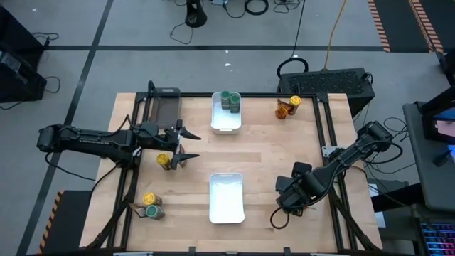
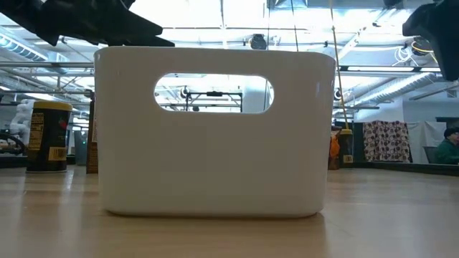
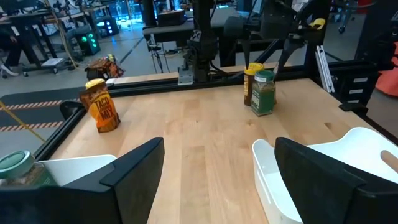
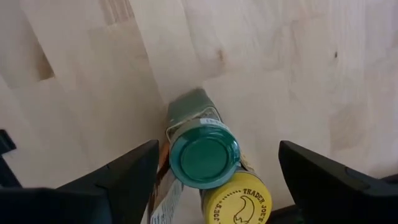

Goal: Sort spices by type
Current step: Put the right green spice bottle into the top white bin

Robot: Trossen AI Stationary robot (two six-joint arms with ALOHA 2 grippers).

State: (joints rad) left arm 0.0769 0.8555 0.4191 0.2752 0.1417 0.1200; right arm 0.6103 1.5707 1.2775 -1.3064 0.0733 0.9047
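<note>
My right gripper (image 4: 214, 180) points down, open, over a green-lidded jar (image 4: 204, 154) and a yellow-lidded jar (image 4: 236, 199) that stand upright side by side on the table, with a brown packet (image 4: 163, 186) beside them. Its fingers stand on either side, above the lids. In the high view this gripper (image 1: 290, 198) hides them. My left gripper (image 1: 188, 146) hovers level and open at the table's left, with a yellow-lidded jar (image 1: 164, 161) below its near finger. The far white bin (image 1: 226, 121) holds green-lidded jars (image 1: 229, 99).
A second white bin (image 1: 227, 198) stands at the table's near middle. A yellow-lidded jar (image 1: 149, 199) and a green-lidded jar (image 1: 153, 211) stand at the near left. A yellow-lidded jar and a brown packet (image 1: 286, 108) stand at the far right. A dark tray (image 1: 163, 107) lies at the far left.
</note>
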